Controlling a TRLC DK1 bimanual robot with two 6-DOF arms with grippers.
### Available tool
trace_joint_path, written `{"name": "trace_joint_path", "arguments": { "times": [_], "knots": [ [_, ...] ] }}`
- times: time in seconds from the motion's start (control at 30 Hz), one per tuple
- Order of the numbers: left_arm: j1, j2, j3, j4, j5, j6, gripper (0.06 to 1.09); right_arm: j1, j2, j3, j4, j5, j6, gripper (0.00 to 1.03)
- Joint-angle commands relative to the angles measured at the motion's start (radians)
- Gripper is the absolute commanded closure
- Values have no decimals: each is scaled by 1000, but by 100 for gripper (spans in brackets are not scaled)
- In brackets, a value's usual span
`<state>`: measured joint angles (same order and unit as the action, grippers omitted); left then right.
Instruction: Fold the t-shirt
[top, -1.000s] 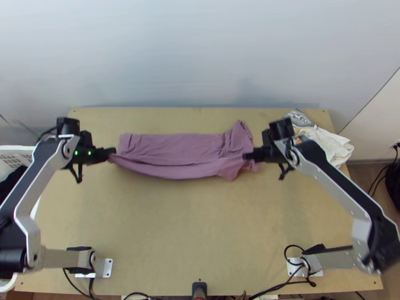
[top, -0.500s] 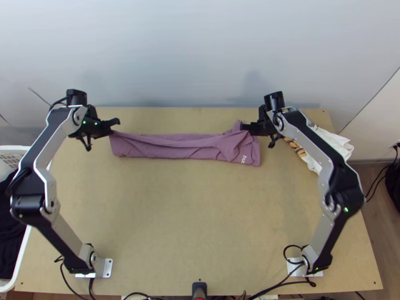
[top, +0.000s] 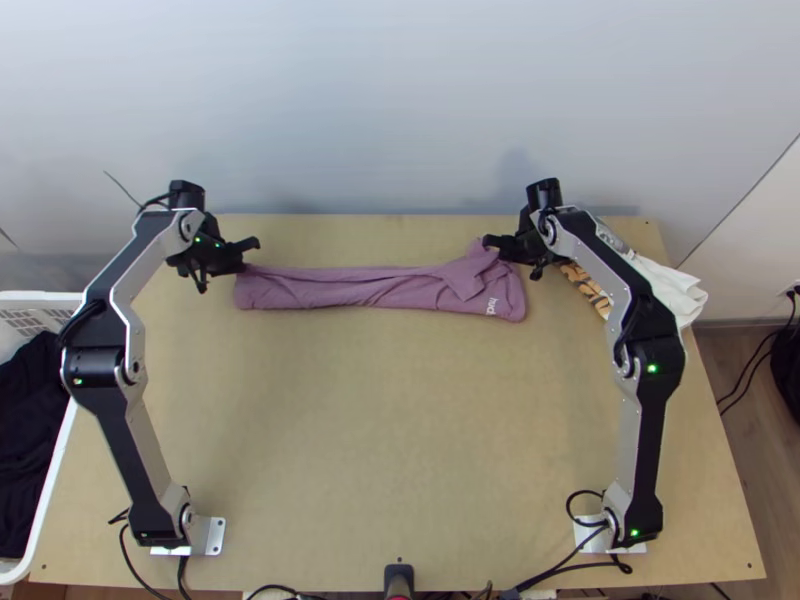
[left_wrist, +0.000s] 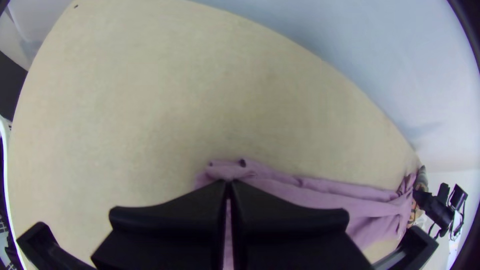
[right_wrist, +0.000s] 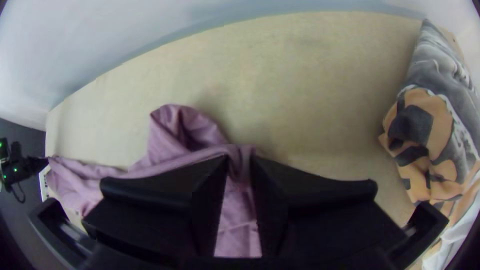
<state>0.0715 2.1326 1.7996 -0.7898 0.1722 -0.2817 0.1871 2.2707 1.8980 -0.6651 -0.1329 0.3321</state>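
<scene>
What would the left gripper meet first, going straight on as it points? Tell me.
The left gripper already has the shirt pinched at its fingertips. Beyond that, it would probably run into the table first, though how high it hangs above the wood is unclear.

Left pincer (top: 247, 257) higher in frame, then shifted right; right pincer (top: 493, 246) also higher. Purple t-shirt (top: 380, 290) now narrower strip, lower edge drawn up frame, white print (top: 491, 306) uncovered toward right end.
</scene>
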Motion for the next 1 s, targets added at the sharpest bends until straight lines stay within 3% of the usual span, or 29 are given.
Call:
{"name": "trace_joint_path", "arguments": {
  "times": [0.0,0.03,0.07,0.13,0.33,0.6,0.97],
  "knots": [
    [-19,23,24,1,-3,4,67,-20,75,105,-62,-14,76,34],
    [-22,10,23,0,-3,12,45,-18,73,121,-87,-19,88,18],
    [-24,-3,23,-11,-3,13,24,-15,72,138,-114,-24,91,8],
    [-26,-23,23,-37,-3,19,10,-11,66,167,-156,-48,93,4],
    [-15,-132,-29,-66,-2,52,10,20,0,207,-248,-102,93,4],
    [-12,-243,-247,-40,-5,113,10,89,-62,210,-321,-168,88,4],
    [-33,-177,-302,77,-42,99,11,167,-74,234,-330,-180,68,4]
  ]
}}
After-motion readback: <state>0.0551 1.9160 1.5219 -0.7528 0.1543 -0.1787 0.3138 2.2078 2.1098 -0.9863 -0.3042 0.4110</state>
